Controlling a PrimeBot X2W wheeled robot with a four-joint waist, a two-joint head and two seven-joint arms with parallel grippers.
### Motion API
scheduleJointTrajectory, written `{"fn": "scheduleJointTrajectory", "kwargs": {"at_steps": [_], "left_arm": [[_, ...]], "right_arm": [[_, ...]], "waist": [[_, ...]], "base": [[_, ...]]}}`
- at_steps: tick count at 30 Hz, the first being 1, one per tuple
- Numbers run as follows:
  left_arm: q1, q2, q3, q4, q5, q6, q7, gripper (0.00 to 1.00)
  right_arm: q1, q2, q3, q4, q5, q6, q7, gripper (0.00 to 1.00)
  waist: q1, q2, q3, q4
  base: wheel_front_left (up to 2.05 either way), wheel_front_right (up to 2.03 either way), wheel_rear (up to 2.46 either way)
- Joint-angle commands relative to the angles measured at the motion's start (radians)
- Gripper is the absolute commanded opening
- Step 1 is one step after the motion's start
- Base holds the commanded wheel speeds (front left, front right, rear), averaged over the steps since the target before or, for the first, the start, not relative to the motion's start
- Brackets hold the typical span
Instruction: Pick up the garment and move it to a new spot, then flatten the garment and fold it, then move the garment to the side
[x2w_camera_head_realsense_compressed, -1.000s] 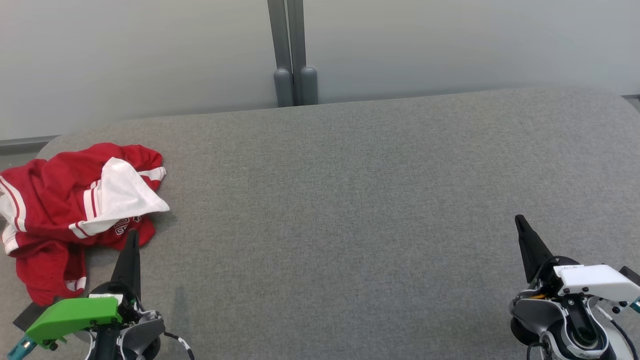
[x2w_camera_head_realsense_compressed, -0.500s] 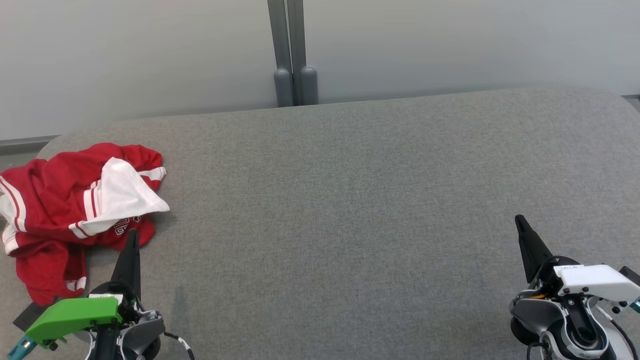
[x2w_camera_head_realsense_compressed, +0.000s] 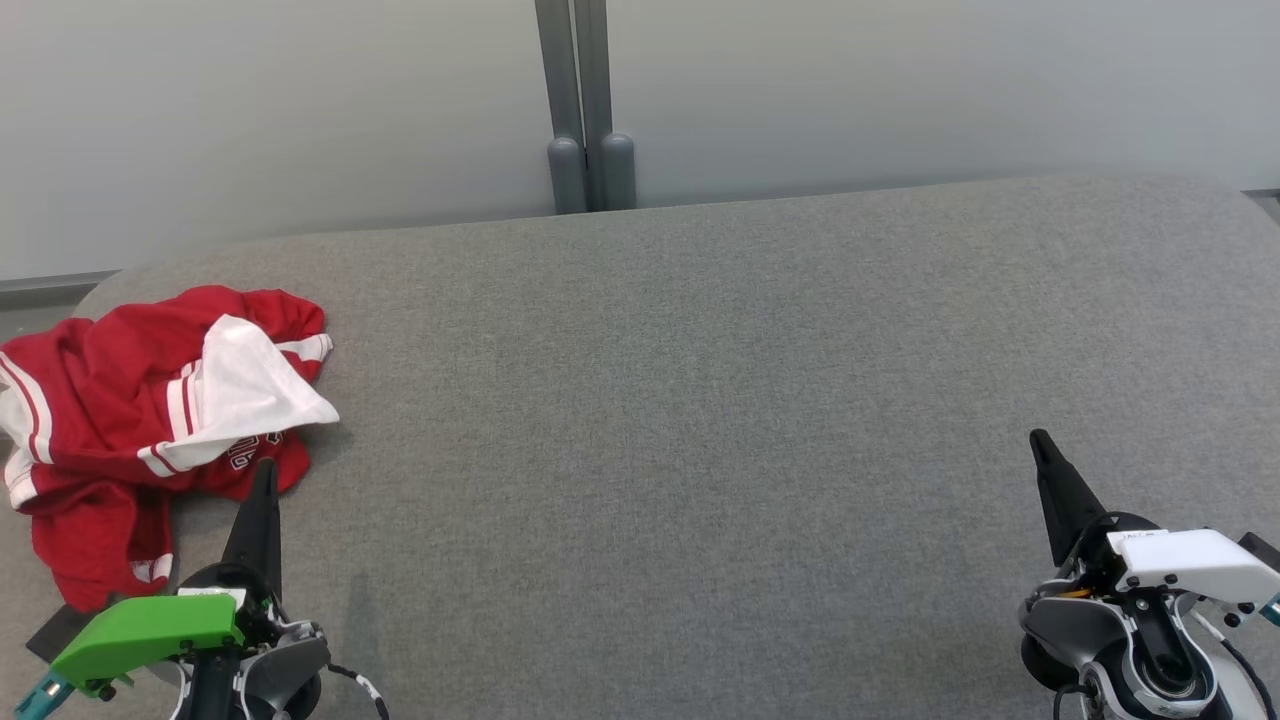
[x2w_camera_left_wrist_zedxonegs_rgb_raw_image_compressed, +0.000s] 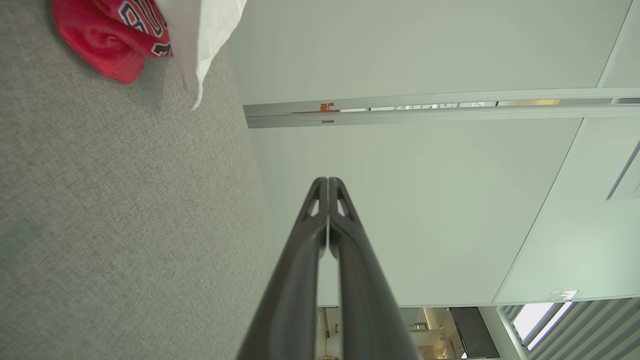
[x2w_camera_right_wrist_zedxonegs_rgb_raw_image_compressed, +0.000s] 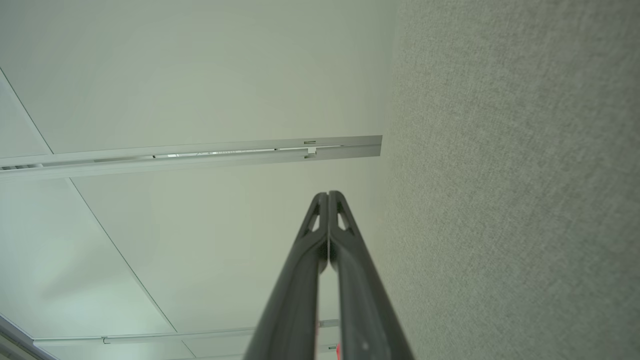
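Note:
A crumpled red garment (x2w_camera_head_realsense_compressed: 110, 400) with white stripes and a white panel lies in a heap at the far left of the grey table (x2w_camera_head_realsense_compressed: 700, 400). In the left wrist view a red corner of the garment (x2w_camera_left_wrist_zedxonegs_rgb_raw_image_compressed: 107, 35) with dark lettering shows at the top left. My left gripper (x2w_camera_head_realsense_compressed: 265, 468) is shut and empty, its tip just in front of the heap's near edge. The left gripper's fingers (x2w_camera_left_wrist_zedxonegs_rgb_raw_image_compressed: 327, 181) press together. At the lower right my right gripper (x2w_camera_head_realsense_compressed: 1038, 438) is shut and empty, far from the garment, its fingers (x2w_camera_right_wrist_zedxonegs_rgb_raw_image_compressed: 327, 194) closed too.
A pale wall runs behind the table, with a grey double post (x2w_camera_head_realsense_compressed: 585, 110) at its middle. The table's left corner (x2w_camera_head_realsense_compressed: 100, 290) is rounded, and the garment lies close to that edge. Bare grey cloth spans the middle and right.

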Motion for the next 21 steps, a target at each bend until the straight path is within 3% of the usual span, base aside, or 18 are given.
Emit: {"fn": "scheduleJointTrajectory", "kwargs": {"at_steps": [1, 21], "left_arm": [[-0.012, 0.001, 0.002, -0.001, 0.0, -0.005, 0.003, 0.0], [-0.012, 0.001, 0.002, -0.001, 0.0, -0.005, 0.003, 0.0]], "right_arm": [[0.009, -0.001, 0.0, -0.005, -0.004, 0.001, 0.002, 0.0], [0.009, -0.001, 0.0, -0.005, -0.003, 0.001, 0.002, 0.0]], "waist": [[0.0, -0.0001, 0.0, 0.0], [0.0, -0.0001, 0.0, 0.0]], "base": [[0.0, 0.0, 0.0], [0.0, 0.0, 0.0]]}}
